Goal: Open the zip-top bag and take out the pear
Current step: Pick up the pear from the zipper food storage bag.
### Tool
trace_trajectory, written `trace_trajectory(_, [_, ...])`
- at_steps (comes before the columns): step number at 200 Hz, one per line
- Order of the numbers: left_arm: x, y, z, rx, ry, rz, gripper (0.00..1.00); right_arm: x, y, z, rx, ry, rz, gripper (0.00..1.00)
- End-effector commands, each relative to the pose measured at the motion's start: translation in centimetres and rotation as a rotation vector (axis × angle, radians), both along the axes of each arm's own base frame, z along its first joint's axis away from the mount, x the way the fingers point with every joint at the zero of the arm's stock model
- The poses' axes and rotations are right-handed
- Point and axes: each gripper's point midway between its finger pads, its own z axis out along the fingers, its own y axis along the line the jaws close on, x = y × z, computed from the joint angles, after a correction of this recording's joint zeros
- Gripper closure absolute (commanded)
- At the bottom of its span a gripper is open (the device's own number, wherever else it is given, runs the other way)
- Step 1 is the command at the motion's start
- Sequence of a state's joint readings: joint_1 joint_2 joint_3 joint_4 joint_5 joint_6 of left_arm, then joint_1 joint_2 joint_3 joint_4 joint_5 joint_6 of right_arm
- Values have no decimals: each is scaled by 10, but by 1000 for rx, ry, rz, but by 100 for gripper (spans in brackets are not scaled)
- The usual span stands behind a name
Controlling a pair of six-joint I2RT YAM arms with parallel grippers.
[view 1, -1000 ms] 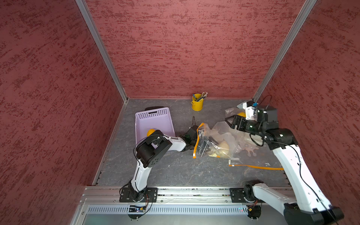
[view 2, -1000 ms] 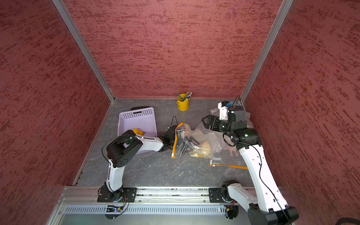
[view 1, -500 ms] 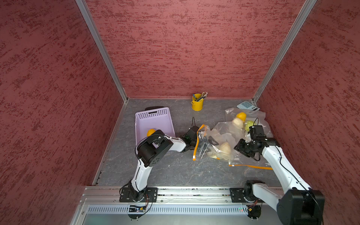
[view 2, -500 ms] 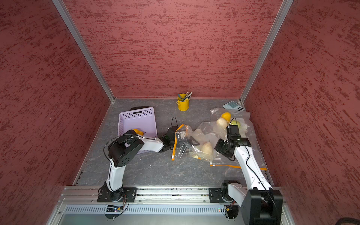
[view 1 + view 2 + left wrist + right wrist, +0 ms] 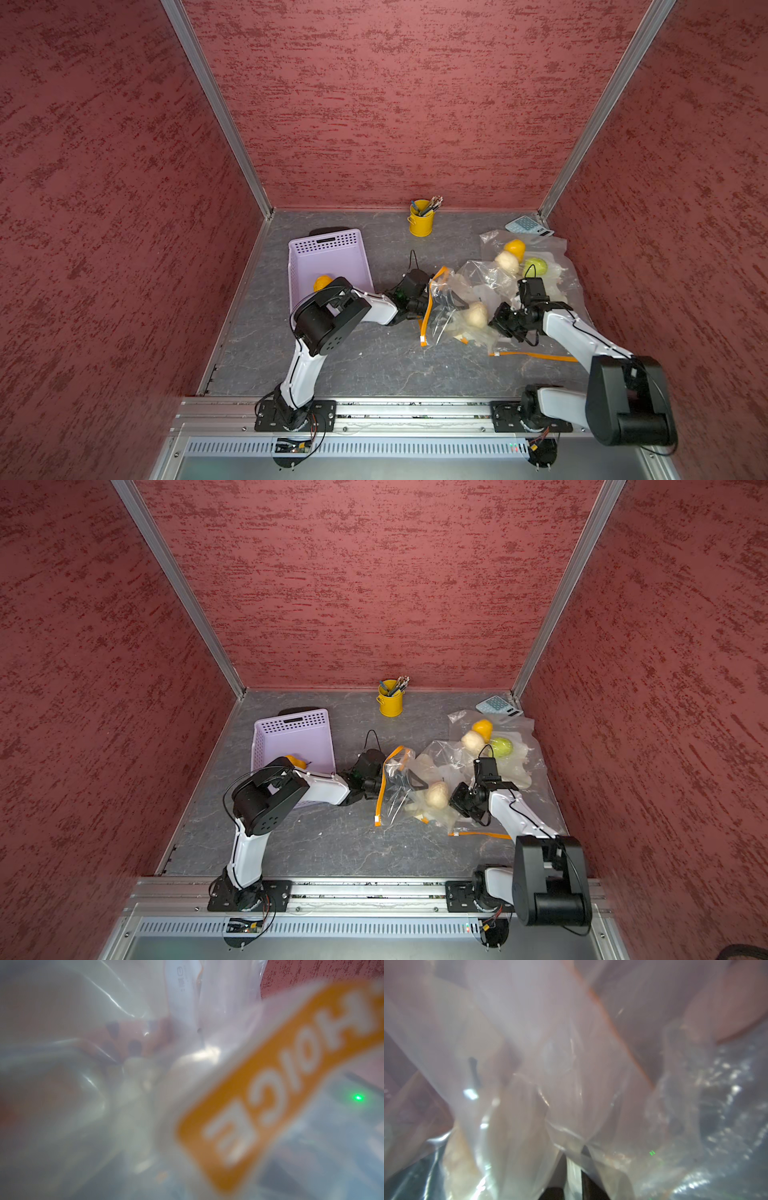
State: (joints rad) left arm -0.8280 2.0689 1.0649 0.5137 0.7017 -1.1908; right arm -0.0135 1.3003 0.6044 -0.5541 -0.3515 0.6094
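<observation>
The clear bag point(image 5: 436, 332) lies crumpled in the middle of the grey table point(image 5: 374, 365). Its orange zip strip point(image 5: 428, 309) stands up on the side facing the left arm. The left gripper point(image 5: 453, 308) is pushed in through that mouth, its dark fingers spread wide inside the plastic, so it is open.

The pear point(image 5: 476, 313) — pale, cream-coloured — sits inside the bag just past those fingers, at the end nearer the right arm. The right gripper point(image 5: 494, 323) is down at that end, right beside the pear. In its wrist view the two dark fingertips point(image 5: 589, 1186) sit close together with a fold of film between them. It looks pinched shut on the bag, though the blur makes that hard to swear to.

On the left arm's side a lilac basket point(image 5: 324, 241) holds an orange fruit point(image 5: 322, 282). A yellow cup point(image 5: 420, 224) of pens stands by the back wall, and a calculator point(image 5: 525, 226) lies in the far right corner. A second bag point(image 5: 552, 249) with three fruits in it lies just behind the right gripper.
</observation>
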Motion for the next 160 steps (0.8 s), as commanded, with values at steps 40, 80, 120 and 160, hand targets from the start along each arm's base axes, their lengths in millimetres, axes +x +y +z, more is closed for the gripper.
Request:
trace_trajectory(40, [7,-13,-9,60,-35,-39,5,62,18,21,-36,-146,131,93])
trace_trajectory(80, [14,-16,-17,108,-56,-44,5,79,50,17,-51,-146,278,99])
trace_trajectory(120, [19,-4,-35,190,-51,-21,6,83,62,11,-47,-138,319,100])
trace_trajectory(160, [36,12,-32,216,-111,92,6,80,58,18,-73,-149,337,100])
